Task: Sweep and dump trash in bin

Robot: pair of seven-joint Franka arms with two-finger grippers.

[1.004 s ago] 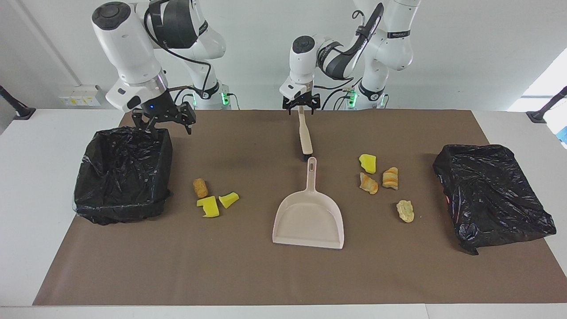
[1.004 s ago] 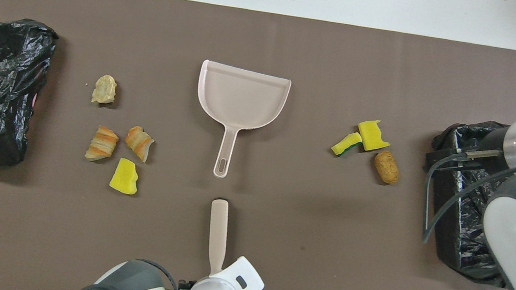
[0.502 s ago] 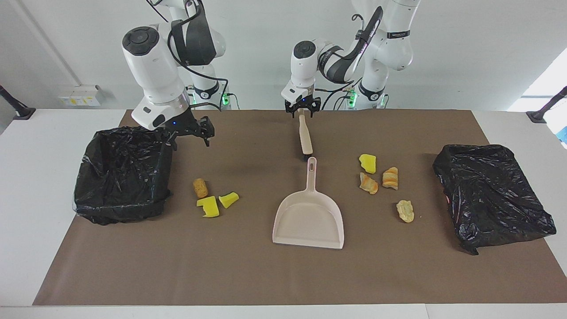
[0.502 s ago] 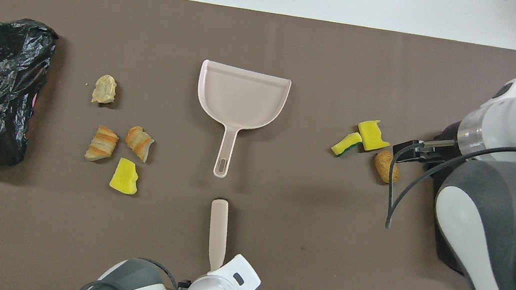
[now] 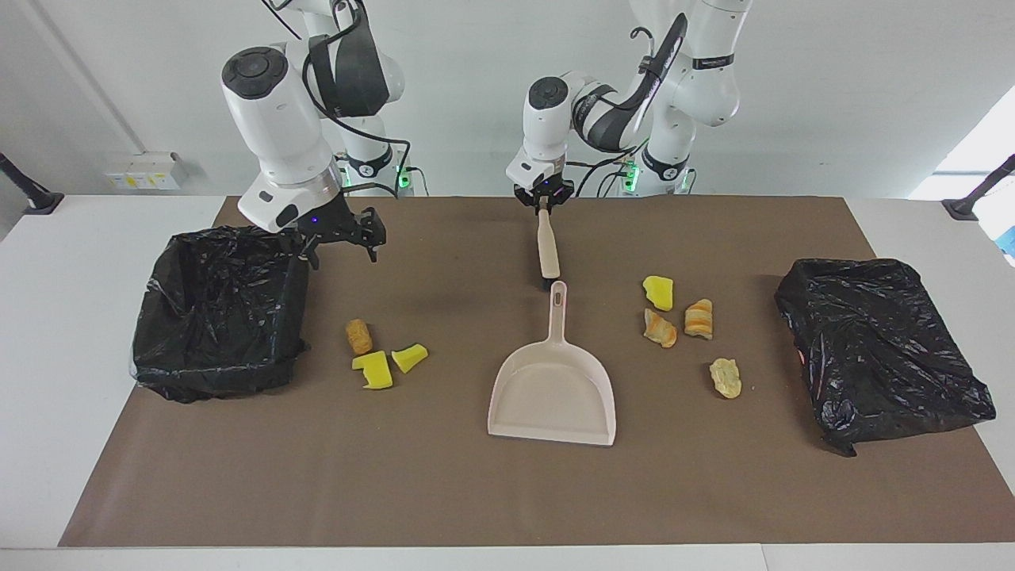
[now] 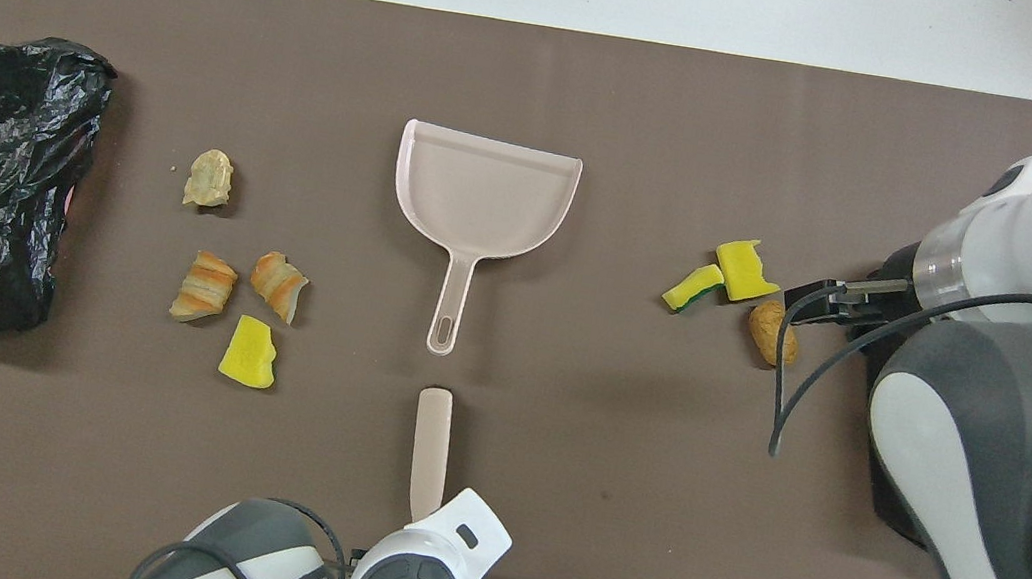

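While the left arm's jaws are clamped together on the brush (image 5: 545, 244) handle, the brush lies on the brown worktop (image 5: 444, 492) near the robots, its dark bristle end almost touching the handle of the dustpan (image 5: 553, 390). The dustpan's open mouth points away from the robots.

The right arm (image 5: 277, 159) hangs with its jaws apart over the corner of the black-lined bin (image 5: 214, 325) at its end of the worktop, holding nothing.

The trash lies in two groups. A tan lump (image 5: 358, 336) and two yellow wedges (image 5: 373, 370) sit between that bin and the dustpan. Toward the left arm's end lie a yellow wedge (image 5: 658, 292), two orange-striped lumps (image 5: 699, 319) and a pale lump (image 5: 725, 377), with a second black bag (image 5: 880, 349) farther along.

The step in hand looks like securing the brush. The grip is on the handle near the brush head, but the brush may still swing. A slow, level lift with the bristles low should help. Sweeping probably needs the right arm steadying the dustpan first.
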